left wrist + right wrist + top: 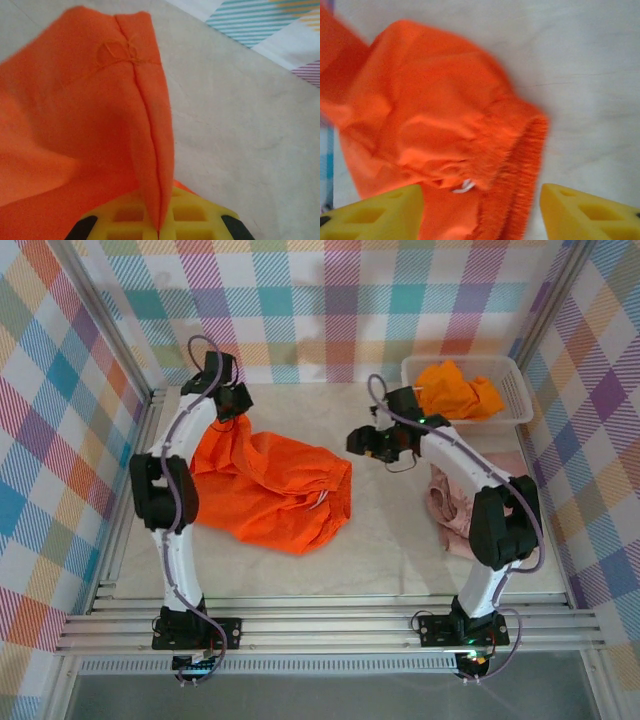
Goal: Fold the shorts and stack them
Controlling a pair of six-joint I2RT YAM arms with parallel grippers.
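Up at the left claw (pixel 230 402): clamped together on a seamed edge of the bright orange shorts (pixel 275 485), with the cloth nipped between the yellow pads (pixel 102 225) and standing out of them as a folded ridge. Held so, by judgement, to keep that corner raised and taut as an anchor for a fold.

Below and to the right of that claw: draped down and spread over the table (pixel 400 550), with the gathered waist turned toward the right claw (pixel 362 443).

At the right claw: parted wide, gripping nothing, moving high above the table beside the gathered waistband, with a white drawstring end (pixel 465 186) below and between the fingers. Probably there to work the waist end against the left claw's hold.

Right of that claw, partly under its arm, somewhat rumpled on the table: dusty pink shorts (pixel 442 502), folded.

Behind the right claw, heaped in the white mesh basket (pixel 520 395): yellow-orange shorts (pixel 458 390), likely waiting their turn. Nothing stacked yet.

No brand, label or readable writing anywhere on cloth, pads or basket.
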